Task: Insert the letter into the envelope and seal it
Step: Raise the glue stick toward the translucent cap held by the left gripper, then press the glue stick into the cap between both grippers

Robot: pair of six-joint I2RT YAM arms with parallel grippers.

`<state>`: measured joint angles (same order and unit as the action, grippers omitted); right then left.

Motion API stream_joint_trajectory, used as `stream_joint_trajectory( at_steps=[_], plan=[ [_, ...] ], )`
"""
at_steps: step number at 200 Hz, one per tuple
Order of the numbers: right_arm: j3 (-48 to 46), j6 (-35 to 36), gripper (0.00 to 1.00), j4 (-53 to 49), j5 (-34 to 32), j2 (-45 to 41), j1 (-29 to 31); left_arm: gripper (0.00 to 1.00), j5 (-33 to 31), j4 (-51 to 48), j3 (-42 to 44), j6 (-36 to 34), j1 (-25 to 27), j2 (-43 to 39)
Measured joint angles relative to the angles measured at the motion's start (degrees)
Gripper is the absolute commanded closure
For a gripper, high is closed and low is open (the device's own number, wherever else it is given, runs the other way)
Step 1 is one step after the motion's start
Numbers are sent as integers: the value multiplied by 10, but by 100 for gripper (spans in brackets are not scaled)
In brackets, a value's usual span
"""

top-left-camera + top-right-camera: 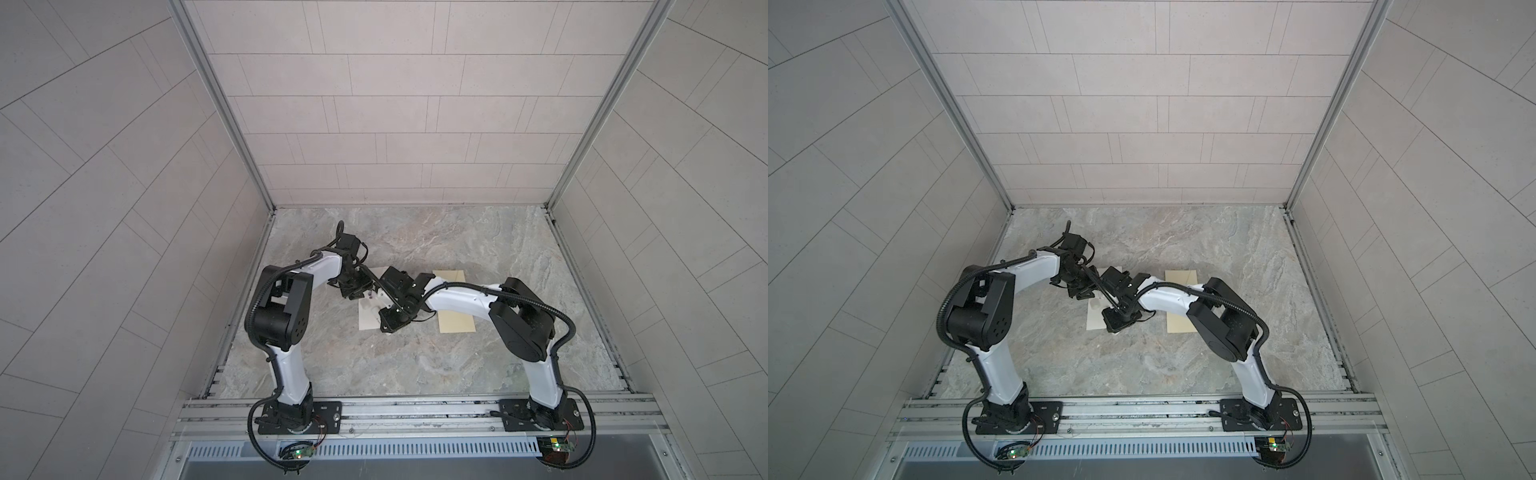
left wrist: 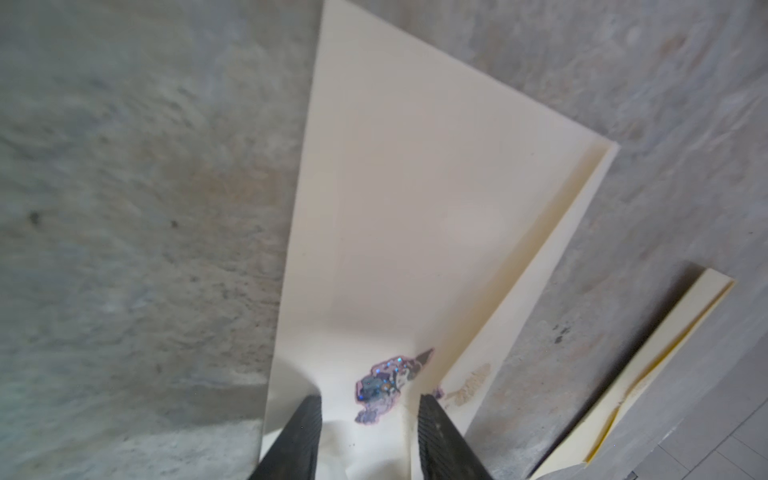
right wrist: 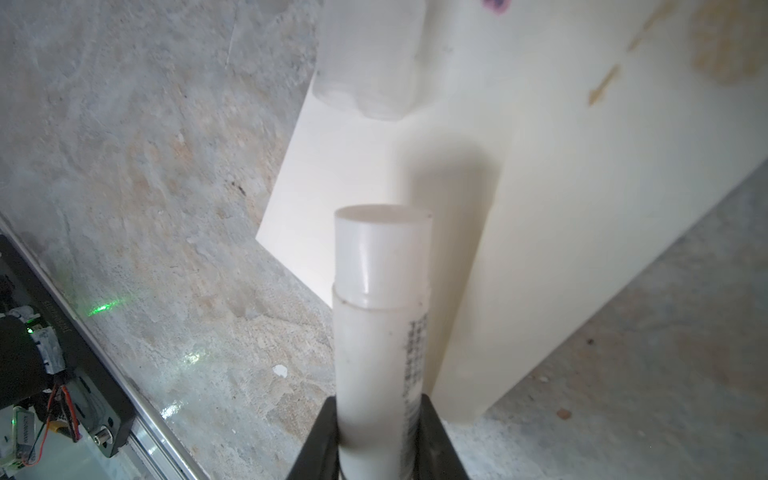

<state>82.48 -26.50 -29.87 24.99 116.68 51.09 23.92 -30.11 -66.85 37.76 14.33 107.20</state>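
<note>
While the right hand is gripping a white glue stick, the left hand is hovering with fingers apart around a white cap. I cannot tell whether it is clamping. Beneath both hands, the envelope is lying on the tabletop.

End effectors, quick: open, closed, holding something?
Left end effector: jaws apart over the envelope; grip cannot be told.
Right end effector: closed on the glue stick.

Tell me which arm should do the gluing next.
Right. The right gripper clamps the white glue stick, which points at the white paper. The left gripper holds no stick; it straddles the paper's sticker.
</note>
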Motion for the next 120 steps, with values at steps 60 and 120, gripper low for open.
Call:
stream_joint_trajectory(
  at_steps=[60,120],
  plan=[
    [3,10,98,0,33,2,4,54,2,26,22,3,-1,-12],
    [15,9,98,11,65,31,-2,54,33,67,48,23,-4,-20]
  ],
)
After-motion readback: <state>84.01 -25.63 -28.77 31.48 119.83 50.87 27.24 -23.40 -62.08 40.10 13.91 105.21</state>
